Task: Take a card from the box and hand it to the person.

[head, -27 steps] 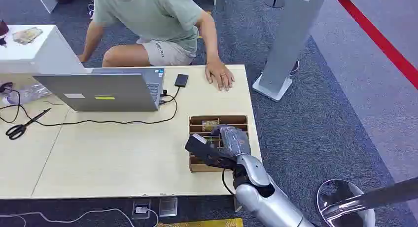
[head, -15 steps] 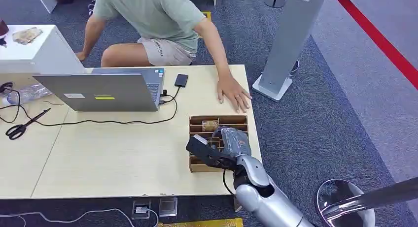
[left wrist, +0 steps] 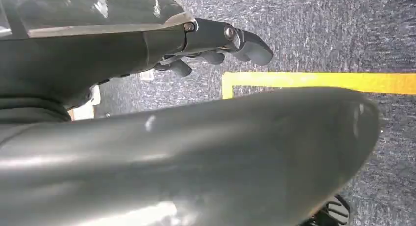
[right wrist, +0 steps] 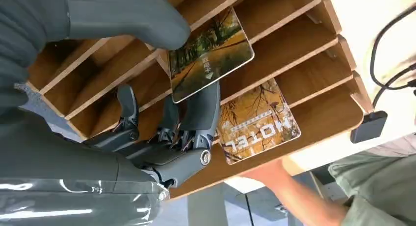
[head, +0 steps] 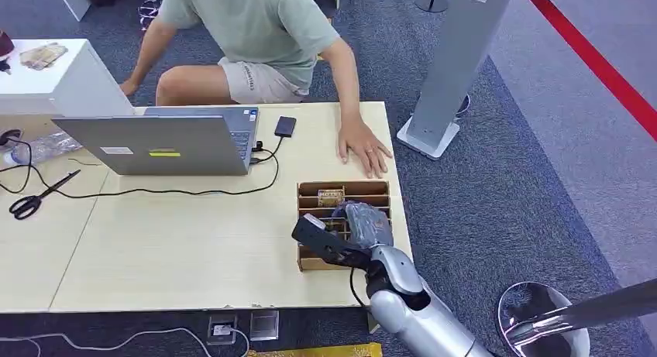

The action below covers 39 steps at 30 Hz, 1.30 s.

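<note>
Right hand (head: 364,227) covers the box's (head: 310,193) middle slots; the person's (head: 256,32) head is cropped.

The head view looks down from high over the pale wooden desk (head: 194,241). The right wrist view sits close above the slotted brown wooden box (right wrist: 314,54), which both share; the left wrist view faces grey carpet (left wrist: 319,35).

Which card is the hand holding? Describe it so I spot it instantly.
On the table's right end sits a slotted wooden box. Over its slots, the right hand pinches a card showing autumn trees; unlike the HOTEL card lying in a slot, it's lifted and tilted.
</note>
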### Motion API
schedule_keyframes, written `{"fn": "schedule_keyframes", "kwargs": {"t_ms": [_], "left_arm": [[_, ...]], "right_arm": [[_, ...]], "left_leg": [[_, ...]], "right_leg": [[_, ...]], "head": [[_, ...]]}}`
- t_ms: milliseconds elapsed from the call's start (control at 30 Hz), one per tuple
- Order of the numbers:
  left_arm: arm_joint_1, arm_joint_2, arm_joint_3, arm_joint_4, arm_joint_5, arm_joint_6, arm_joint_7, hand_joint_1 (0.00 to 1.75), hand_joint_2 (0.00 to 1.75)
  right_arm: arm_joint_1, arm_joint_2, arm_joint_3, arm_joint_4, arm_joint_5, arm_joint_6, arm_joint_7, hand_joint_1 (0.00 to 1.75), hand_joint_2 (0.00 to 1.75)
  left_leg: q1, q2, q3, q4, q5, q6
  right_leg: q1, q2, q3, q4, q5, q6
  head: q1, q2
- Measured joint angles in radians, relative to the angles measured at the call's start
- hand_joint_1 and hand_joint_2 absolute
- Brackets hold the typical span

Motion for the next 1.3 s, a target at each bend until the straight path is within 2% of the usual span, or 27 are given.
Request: {"fn": "schedule_keyframes", "kwargs": {"t_ms": [67, 833, 1067, 1300], "left_arm": [[0.0, 0.0, 0.0, 0.0, 0.0, -0.001, 0.0, 0.0, 0.0], [0.0, 0.0, -0.001, 0.0, -0.013, -0.007, -0.007, 0.0, 0.0], [0.001, 0.0, -0.001, 0.0, -0.013, -0.005, -0.01, 0.0, 0.0], [0.002, 0.0, -0.001, 0.0, -0.012, -0.009, -0.019, 0.0, 0.0]], "right_arm": [[-0.002, 0.0, 0.0, 0.002, -0.002, -0.002, 0.0, 1.34, 1.75], [0.0, -0.001, -0.001, 0.009, 0.004, -0.045, -0.019, 1.34, 1.75], [0.026, -0.023, -0.019, -0.103, 0.027, -0.074, -0.048, 1.34, 1.75], [0.031, -0.061, -0.058, -0.265, 0.036, -0.063, -0.063, 1.34, 1.75]], "left_leg": [[0.0, 0.0, 0.0, 0.0, 0.0, 0.0], [0.0, 0.0, 0.0, 0.0, 0.0, 0.0], [0.0, 0.0, 0.0, 0.0, 0.0, 0.0], [0.0, 0.0, 0.0, 0.0, 0.0, 0.0]], "right_leg": [[0.0, 0.0, 0.0, 0.0, 0.0, 0.0], [0.0, 0.0, 0.0, 0.0, 0.0, 0.0], [0.0, 0.0, -0.001, 0.0, 0.0, 0.0], [0.0, 0.0, 0.0, 0.0, 0.0, 0.0]], "head": [[0.0, 0.0], [0.001, 0.0], [-0.001, 0.0], [0.001, 0.0]]}}
